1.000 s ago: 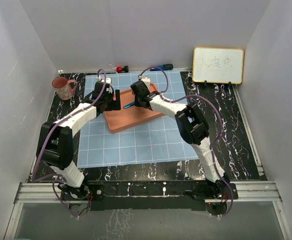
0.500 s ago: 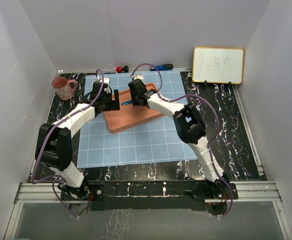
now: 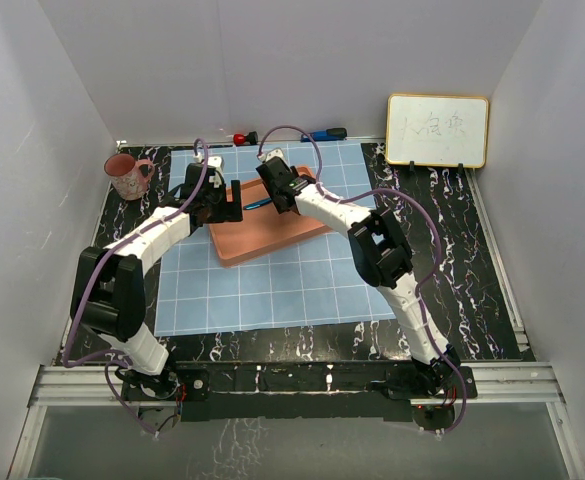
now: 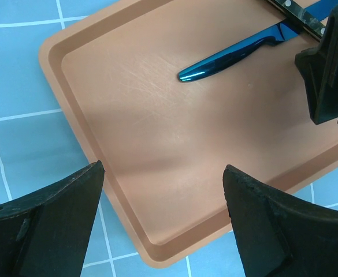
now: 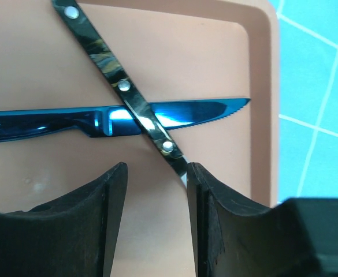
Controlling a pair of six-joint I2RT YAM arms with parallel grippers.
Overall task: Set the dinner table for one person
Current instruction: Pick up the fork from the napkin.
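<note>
Dinner table (image 3: 442,260), black with white veins, spreads under both my arms from the metal rail (image 3: 292,372) at my bases to the back wall. A light-blue gridded cloth (image 3: 272,290) covers its middle. An orange tray (image 3: 262,238) lies askew on the far half of that cloth, and I have both wrists over it. My left gripper (image 4: 163,173) hangs above the tray's corner with its fingers spread wide and nothing between them; only bare tray floor and a strip of cloth show in the gap. My right gripper (image 5: 154,173) sits low over the far part of the tray with its fingers parted and clamped on nothing. A shiny blue knife (image 5: 180,111) lies flat on the tray, its serrated tip close to the tray's rim. A dark mottled handle (image 5: 119,83) with three silver rivets lies across it, and the handle's end reaches into the gap between my right fingers, close to one of them. I cannot tell what kind of utensil that handle belongs to. A pink mug (image 3: 127,176) stands on the table's far left corner, well apart from the tray. A whiteboard (image 3: 438,130) leans at the far right.
</note>
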